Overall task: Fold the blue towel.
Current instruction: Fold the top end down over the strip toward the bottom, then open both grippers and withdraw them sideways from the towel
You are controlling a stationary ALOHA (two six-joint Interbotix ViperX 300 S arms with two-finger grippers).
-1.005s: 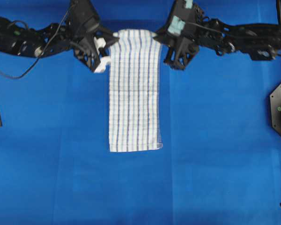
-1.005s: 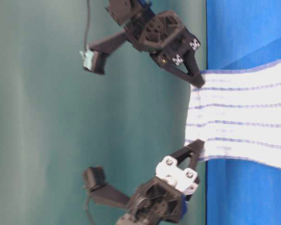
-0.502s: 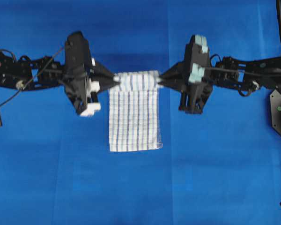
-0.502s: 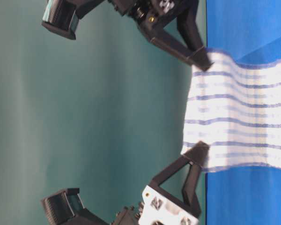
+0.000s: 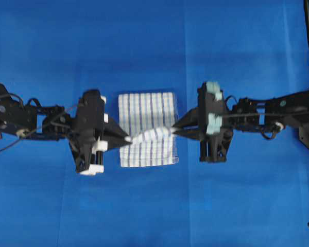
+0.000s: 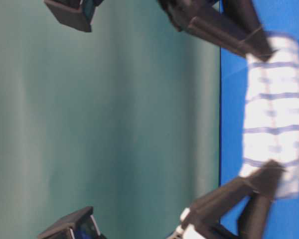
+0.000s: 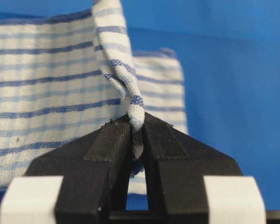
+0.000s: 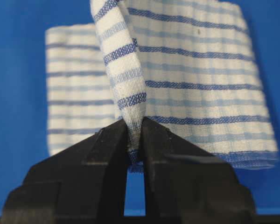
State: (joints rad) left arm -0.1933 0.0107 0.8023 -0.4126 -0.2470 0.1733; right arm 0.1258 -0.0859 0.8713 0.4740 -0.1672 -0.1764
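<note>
Pinching one corner each, the left gripper and the right gripper held an edge of the blue-striped white towel just above its own lower layer at the middle of the blue table covering, seen from overhead. At table level, the cloth sagged softly between the two sets of dark fingers, suggesting a light, limp fabric. The left wrist view showed the jaws closed narrowly on a bunched, twisted corner, the rest lying flat beyond. The right wrist view showed the same tight pinch on a hemmed corner. Corners and hems looked the surest places to hold.
</note>
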